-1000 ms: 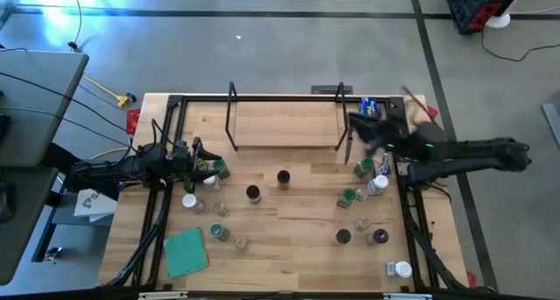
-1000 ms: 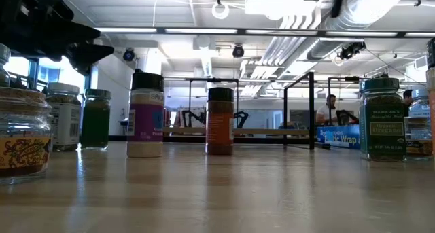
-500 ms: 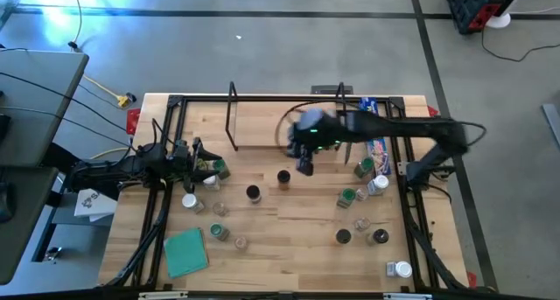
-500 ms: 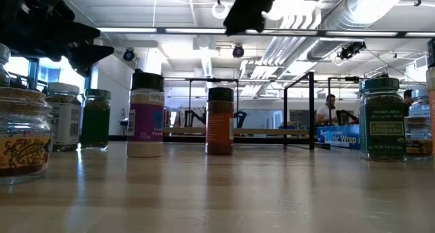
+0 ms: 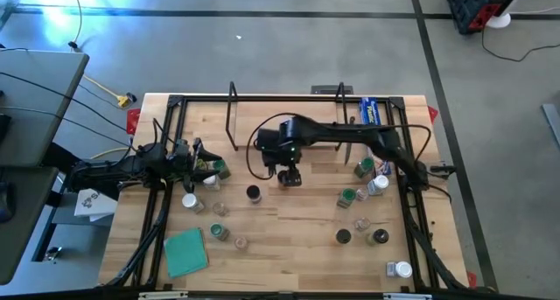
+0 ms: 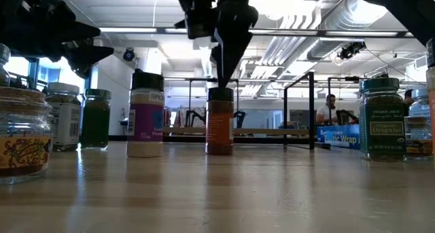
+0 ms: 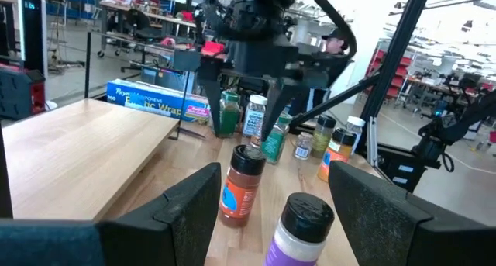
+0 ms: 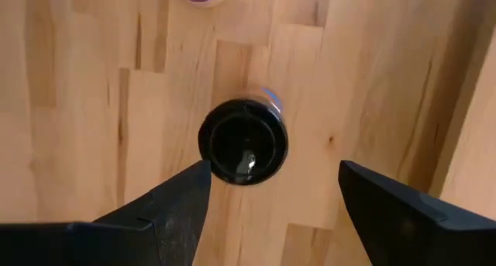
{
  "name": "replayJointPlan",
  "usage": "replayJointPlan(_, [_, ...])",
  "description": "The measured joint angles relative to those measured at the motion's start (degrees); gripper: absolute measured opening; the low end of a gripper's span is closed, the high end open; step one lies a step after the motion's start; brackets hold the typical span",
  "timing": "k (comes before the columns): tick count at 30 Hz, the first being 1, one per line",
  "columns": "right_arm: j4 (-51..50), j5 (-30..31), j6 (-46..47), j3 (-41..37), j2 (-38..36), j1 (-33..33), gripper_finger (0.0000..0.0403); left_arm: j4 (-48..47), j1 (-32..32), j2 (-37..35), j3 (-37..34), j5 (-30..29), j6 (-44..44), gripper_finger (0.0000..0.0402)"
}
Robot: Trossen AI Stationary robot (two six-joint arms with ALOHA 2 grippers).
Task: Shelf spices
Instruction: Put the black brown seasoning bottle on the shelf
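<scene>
A jar with a black lid and orange-brown contents stands upright on the table in front of the shelf, a wooden board between black end frames. My right gripper hangs over this jar, open and pointing down, a finger on either side of the lid and clear of it. A second black-lidded jar with a purple label stands to its left. My left gripper waits open at the table's left, beside a green-lidded jar, with nothing between its fingers.
Several more spice jars stand in clusters at the right and the near left; one with a white lid stands near the front right corner. There is a blue wrap box at the far right and a teal square near the front left.
My right gripper has swept from the table's right side toward the left, past the shelf's right end. It has come down over the black-lidded orange jar in the middle. The jars have stayed where they were.
</scene>
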Motion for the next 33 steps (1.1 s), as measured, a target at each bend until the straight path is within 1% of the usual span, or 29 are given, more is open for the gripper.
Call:
replayJointPlan(10, [4.17,0.98,-1.62,0.14,1.68,2.51,0.028,0.0,0.0,0.0,0.0,0.32,0.0,0.0234])
replayJointPlan(12, [4.1,1.42,-1.66,0.11,2.19,2.97,0.028,0.01,0.0,0.0,0.0,0.31,0.0,0.0234])
replayJointPlan(15, [4.08,3.73,-1.59,0.06,2.93,3.45,0.028,0.07,0.0,0.0,0.0,0.35,0.0,0.0234])
replayJointPlan(19, [4.18,3.83,-0.99,0.05,3.74,3.64,0.0277,0.05,-0.01,0.01,0.0,0.36,-0.02,0.0234])
replayJointPlan(22, [3.47,3.85,-0.59,0.05,4.48,3.61,0.026,0.01,-0.01,0.15,0.0,0.38,-0.03,0.0234])
replayJointPlan(27, [1.8,4.24,-0.58,0.05,5.43,3.61,0.0195,0.01,-0.01,0.13,0.0,0.46,-0.02,0.0234])
replayJointPlan(28, [1.8,4.33,-0.58,0.07,5.45,3.61,0.0188,0.01,0.0,0.15,0.0,0.46,0.0,0.0234])
replayJointPlan(31, [0.47,5.31,-0.56,1.21,5.47,3.61,0.0188,0.01,-0.02,0.15,0.0,0.46,-0.03,0.0234])
replayJointPlan(33, [-2.72,7.78,-0.95,3.43,5.43,3.34,0.0188,0.03,0.0,0.13,0.0,0.46,-0.04,0.0234])
